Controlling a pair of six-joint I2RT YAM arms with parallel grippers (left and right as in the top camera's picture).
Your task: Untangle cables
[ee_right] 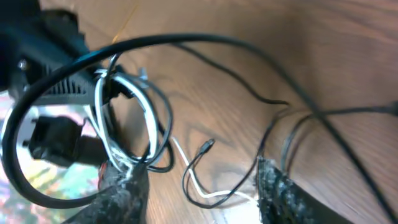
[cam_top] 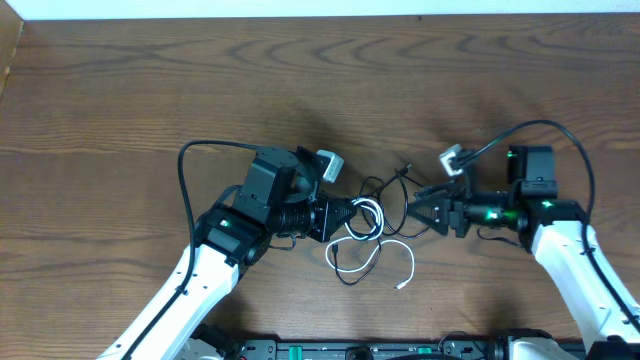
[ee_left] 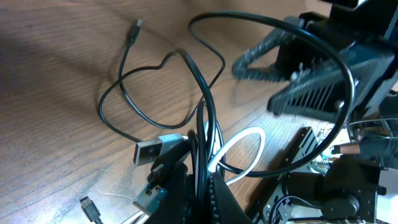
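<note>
My left gripper [cam_top: 350, 216] is shut on the bundled part of the cables, where the white cable [cam_top: 372, 216] and black cable [cam_top: 384, 186] coil together. The left wrist view shows the jaws [ee_left: 202, 182] clamped on black strands, with two USB plugs [ee_left: 151, 152] beside them and a white loop [ee_left: 241, 144]. The white cable trails toward the front edge and ends in a plug [cam_top: 401, 286]. A black plug [cam_top: 405, 166] lies at the far side. My right gripper [cam_top: 410, 208] is open and empty just right of the bundle. Its fingers [ee_right: 199, 173] are in the air well above the table, to the right of the loose white and black strands [ee_right: 208, 194].
The wooden table [cam_top: 320, 90] stretches far behind both arms. Thick black robot wires arc over each arm, one on the left [cam_top: 185, 160] and one on the right [cam_top: 560, 128]. The table's front rail [cam_top: 350, 350] runs just below the cables.
</note>
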